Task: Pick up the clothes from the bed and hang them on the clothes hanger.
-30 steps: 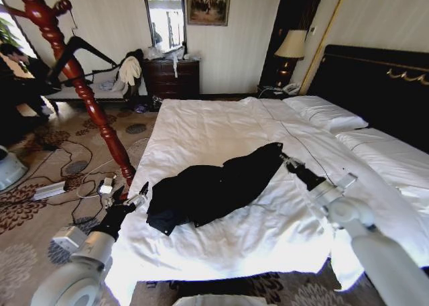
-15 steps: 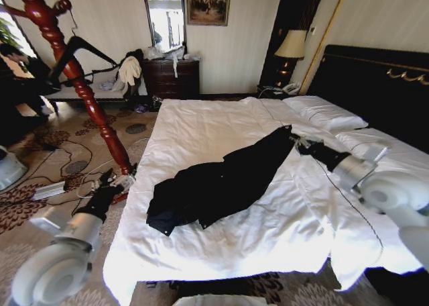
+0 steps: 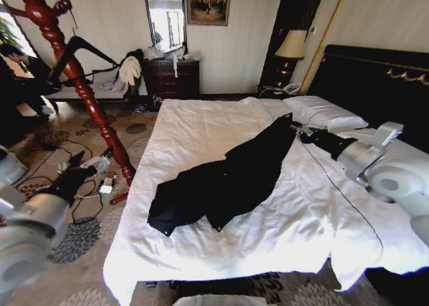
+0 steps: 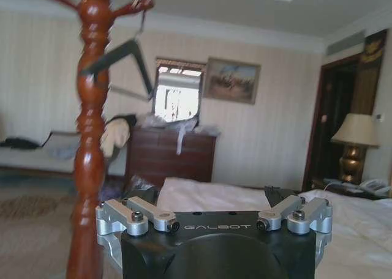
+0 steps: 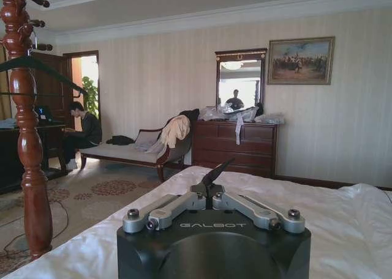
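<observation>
The clothes point(image 3: 221, 182), a black garment, lie stretched at a slant across the white bed point(image 3: 201, 125). My right gripper point(image 3: 299, 131) is shut on its far upper end near the pillows; the right wrist view shows a tip of black cloth point(image 5: 213, 174) pinched between the closed fingers. My left gripper point(image 3: 89, 162) hangs open off the bed's left side, above the carpet beside the red wooden coat stand point(image 3: 94, 111). The clothes hanger point(image 3: 80, 47) is black and hangs high on that stand; it also appears as the hanger point(image 4: 122, 55) in the left wrist view.
White pillows point(image 3: 325, 115) and a black headboard point(image 3: 375, 78) lie at the right. A dark dresser point(image 3: 173, 78), a lamp point(image 3: 291, 47) and a chaise with a cream garment point(image 3: 129, 71) stand at the back. Cables and small boxes point(image 3: 67, 182) litter the carpet at the left.
My right gripper has lifted the garment's end higher above the bed, stretching the cloth. The left arm has swung left, away from the bed's edge, toward the coat stand.
</observation>
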Robot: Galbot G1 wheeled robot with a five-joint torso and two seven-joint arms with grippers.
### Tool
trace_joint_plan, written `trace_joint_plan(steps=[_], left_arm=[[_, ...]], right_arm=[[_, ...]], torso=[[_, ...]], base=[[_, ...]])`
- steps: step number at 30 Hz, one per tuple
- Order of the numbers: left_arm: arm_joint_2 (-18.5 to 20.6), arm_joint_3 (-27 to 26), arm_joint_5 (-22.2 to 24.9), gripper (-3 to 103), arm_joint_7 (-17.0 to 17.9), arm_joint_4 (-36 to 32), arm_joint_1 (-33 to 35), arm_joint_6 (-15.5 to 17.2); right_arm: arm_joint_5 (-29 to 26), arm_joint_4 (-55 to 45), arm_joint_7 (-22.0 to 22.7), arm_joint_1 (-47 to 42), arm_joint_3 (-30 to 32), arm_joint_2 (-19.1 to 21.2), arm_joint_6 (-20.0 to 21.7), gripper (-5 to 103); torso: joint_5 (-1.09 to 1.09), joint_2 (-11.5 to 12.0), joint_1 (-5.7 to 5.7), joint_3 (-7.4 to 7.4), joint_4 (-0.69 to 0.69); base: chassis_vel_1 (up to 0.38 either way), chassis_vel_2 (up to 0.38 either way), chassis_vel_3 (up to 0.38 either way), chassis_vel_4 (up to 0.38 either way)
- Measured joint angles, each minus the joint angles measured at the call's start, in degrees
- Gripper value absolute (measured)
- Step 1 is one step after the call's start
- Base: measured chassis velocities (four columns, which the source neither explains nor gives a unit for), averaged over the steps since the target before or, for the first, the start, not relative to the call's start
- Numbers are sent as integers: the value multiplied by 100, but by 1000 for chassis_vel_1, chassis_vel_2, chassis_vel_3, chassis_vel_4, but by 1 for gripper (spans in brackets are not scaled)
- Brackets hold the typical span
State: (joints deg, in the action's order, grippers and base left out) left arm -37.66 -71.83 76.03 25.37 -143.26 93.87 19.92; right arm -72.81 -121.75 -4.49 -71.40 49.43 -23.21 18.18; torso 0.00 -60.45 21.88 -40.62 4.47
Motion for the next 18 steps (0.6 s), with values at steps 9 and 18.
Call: trace_joint_plan(steps=[9,18], left_arm=[[1218,1529,367,100,137,317,-2205,24],[1700,3409,503,100,-110,1953,-4938,-18]], right_arm=[[-46,-151,65,-315,131,-180,-58,0],[-16,-244,109,-362,152,-260,-65,0]], torso=[[1,0,0,0,3],[-6,1,1,-1,5]], base=[[0,0,0,0],[0,0,0,0]])
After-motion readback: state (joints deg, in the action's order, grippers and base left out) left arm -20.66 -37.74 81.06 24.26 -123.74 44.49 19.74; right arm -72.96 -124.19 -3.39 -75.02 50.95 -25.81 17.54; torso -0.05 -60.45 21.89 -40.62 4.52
